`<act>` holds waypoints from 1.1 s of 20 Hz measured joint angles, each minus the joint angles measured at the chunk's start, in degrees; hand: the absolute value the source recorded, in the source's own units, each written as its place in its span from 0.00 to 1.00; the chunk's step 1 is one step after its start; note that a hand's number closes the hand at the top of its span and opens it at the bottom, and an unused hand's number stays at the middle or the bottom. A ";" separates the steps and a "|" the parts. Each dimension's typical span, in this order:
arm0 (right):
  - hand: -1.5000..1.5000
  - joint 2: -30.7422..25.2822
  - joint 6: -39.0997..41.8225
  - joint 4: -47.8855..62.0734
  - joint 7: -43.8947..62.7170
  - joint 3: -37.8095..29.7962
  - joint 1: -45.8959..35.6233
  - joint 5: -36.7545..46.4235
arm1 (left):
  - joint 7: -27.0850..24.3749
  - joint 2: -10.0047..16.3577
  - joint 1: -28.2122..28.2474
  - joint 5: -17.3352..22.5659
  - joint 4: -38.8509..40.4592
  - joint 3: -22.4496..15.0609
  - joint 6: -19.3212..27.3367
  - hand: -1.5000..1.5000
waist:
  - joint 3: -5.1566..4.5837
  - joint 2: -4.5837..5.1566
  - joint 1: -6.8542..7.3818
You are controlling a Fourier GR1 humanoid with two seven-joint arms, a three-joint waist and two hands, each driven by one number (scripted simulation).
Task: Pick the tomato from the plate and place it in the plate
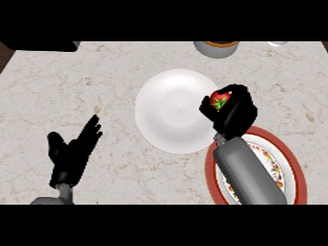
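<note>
A red tomato (220, 100) with a green stem top sits in my right hand (232, 111), whose fingers curl round it. The hand hovers over the right rim of a plain white plate (170, 113) at the counter's middle. Below it, under my right forearm, lies a red-rimmed patterned plate (283, 166) near the front right. My left hand (72, 153) rests open at the lower left, fingers up, well apart from both plates.
A round bowl-like vessel (217, 47) stands at the counter's far edge, with a small pale object (278, 43) to its right. A dark object (42, 45) lies at the far left corner. Marble counter (67, 86) stretches left of the white plate.
</note>
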 measured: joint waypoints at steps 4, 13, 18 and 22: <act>0.00 0.18 -3.44 8.08 -4.25 -1.47 -3.47 -12.52 | -0.35 -0.21 -0.29 -0.28 0.37 -0.04 0.07 0.50 | 0.04 0.14 0.18; 0.00 0.08 -15.43 12.61 -24.90 -1.45 -5.87 -32.50 | 0.10 -0.22 -0.37 -0.26 0.29 0.31 -0.05 0.50 | 0.10 0.08 -0.19; 0.00 -0.38 -20.20 6.97 -33.09 -1.45 -2.10 -41.07 | -0.60 -0.66 0.25 -0.62 0.26 0.49 0.57 0.50 | 0.06 -0.20 -1.05; 0.00 -1.06 -21.06 -2.89 -37.85 1.43 4.66 -48.37 | -1.00 -0.58 1.27 -0.77 -0.18 0.79 0.72 0.50 | 0.05 -0.54 -1.84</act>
